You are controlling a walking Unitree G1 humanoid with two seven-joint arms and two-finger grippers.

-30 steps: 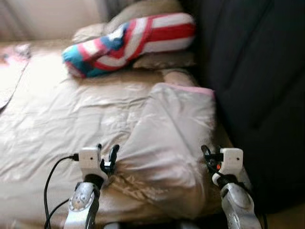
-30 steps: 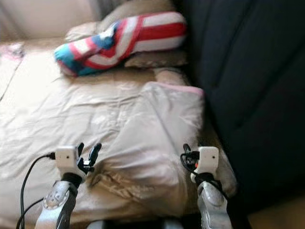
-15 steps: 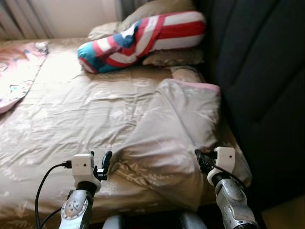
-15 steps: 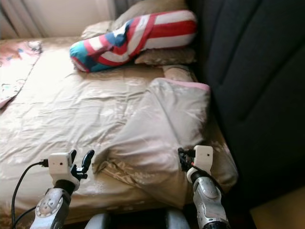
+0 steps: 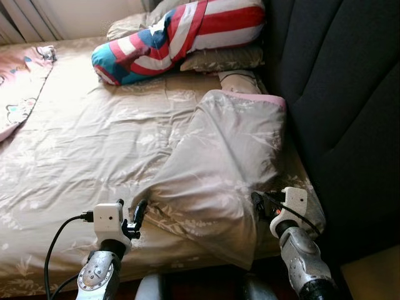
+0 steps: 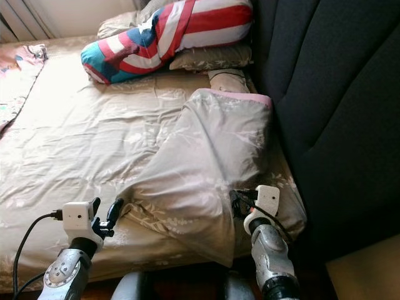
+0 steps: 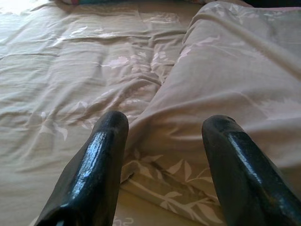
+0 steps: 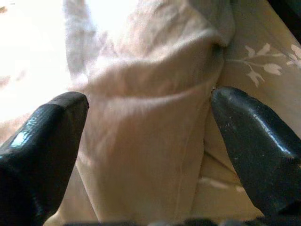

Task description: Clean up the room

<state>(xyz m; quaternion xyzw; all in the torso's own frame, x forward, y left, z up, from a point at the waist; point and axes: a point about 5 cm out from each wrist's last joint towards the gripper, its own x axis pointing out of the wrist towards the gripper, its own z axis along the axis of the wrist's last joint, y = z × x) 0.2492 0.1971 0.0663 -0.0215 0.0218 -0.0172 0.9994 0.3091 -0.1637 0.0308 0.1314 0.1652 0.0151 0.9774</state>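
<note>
A beige flower-print cover [image 5: 94, 144] lies over the bed, with one grey-beige flap [image 5: 231, 162] folded back along the right side, pink-edged at its far end. My left gripper [image 5: 134, 214] stands open at the flap's near left corner; in the left wrist view the flap's hem [image 7: 164, 174] lies just ahead of the gripper [image 7: 164, 123]. My right gripper [image 6: 234, 203] is open at the flap's near right edge. In the right wrist view a bunched fold of the flap [image 8: 146, 122] sits between its fingers [image 8: 51, 127], untouched by them.
A red, white and blue striped pillow [image 5: 181, 31] lies on beige pillows [image 5: 219, 59] at the far end. A tall dark padded panel [image 5: 344, 112] runs along the bed's right side. A pink patterned blanket [image 5: 19, 81] lies at the far left.
The camera has shifted and sharpened. My right gripper has come in against the flap's near right edge. The left gripper stays open by the flap's near left corner.
</note>
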